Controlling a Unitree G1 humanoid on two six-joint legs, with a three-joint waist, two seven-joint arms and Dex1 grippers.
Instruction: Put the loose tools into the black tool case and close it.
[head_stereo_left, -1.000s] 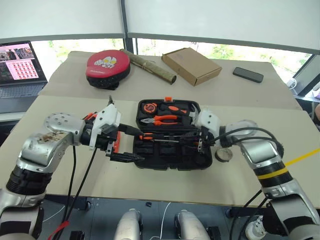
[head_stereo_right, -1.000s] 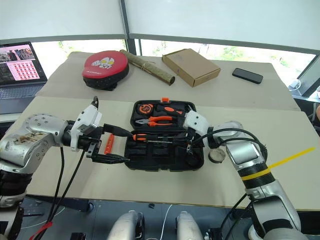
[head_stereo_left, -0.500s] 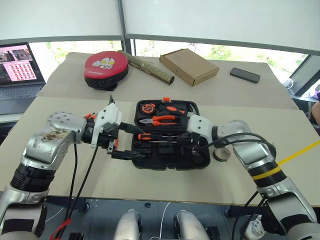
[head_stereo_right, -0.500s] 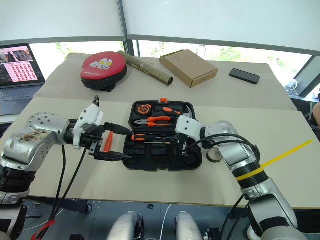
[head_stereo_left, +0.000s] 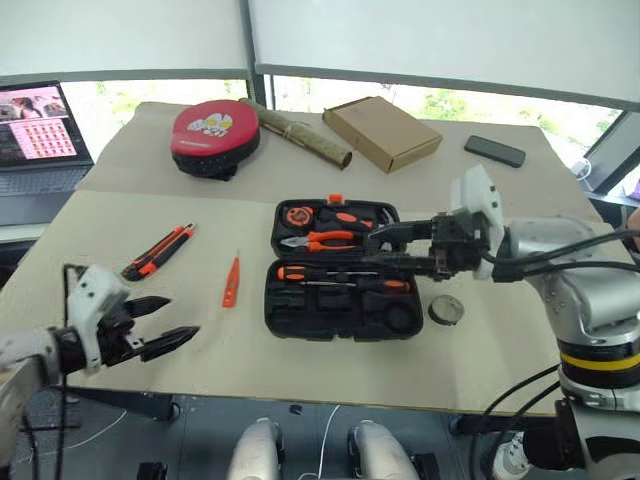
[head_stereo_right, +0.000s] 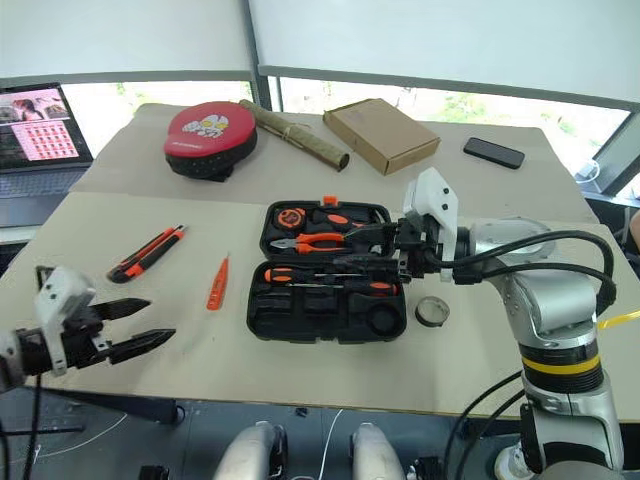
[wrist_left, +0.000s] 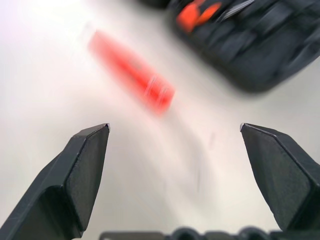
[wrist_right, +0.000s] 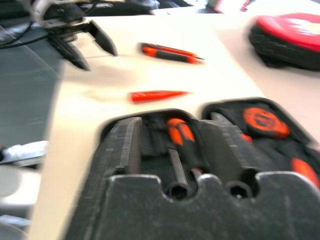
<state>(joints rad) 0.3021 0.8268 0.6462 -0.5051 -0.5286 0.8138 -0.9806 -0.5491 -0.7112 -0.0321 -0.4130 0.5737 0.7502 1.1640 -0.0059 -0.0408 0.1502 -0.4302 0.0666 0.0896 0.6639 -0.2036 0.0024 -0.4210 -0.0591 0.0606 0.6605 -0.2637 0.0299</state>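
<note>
The black tool case (head_stereo_left: 300, 312) lies open in the middle of the table. Its far half holds pliers, a hammer and a tape measure. Two black-and-orange screwdrivers (head_stereo_left: 340, 275) lie in the near half. My right gripper (head_stereo_left: 373, 247) hovers open just above the case's right side, pointing left, with nothing between its fingers. To the left of the case, the orange tester screwdriver (head_stereo_left: 231, 281) and the utility knife (head_stereo_left: 158, 251) lie loose on the table. A small dark tape roll (head_stereo_left: 446, 309) sits to the right of the case. My left gripper (head_stereo_left: 183, 315) hangs open and empty at the table's front left edge.
At the back stand a red-topped black pad (head_stereo_left: 214, 135), a rolled mat (head_stereo_left: 300, 133), a cardboard box (head_stereo_left: 383, 131) and a phone (head_stereo_left: 495, 150). A laptop (head_stereo_left: 35, 135) sits far left. Bare table lies in front of the case.
My left gripper pulled away from the case's left edge to the front left corner. My right gripper rose out of the case's near half and opened, leaving a screwdriver there.
</note>
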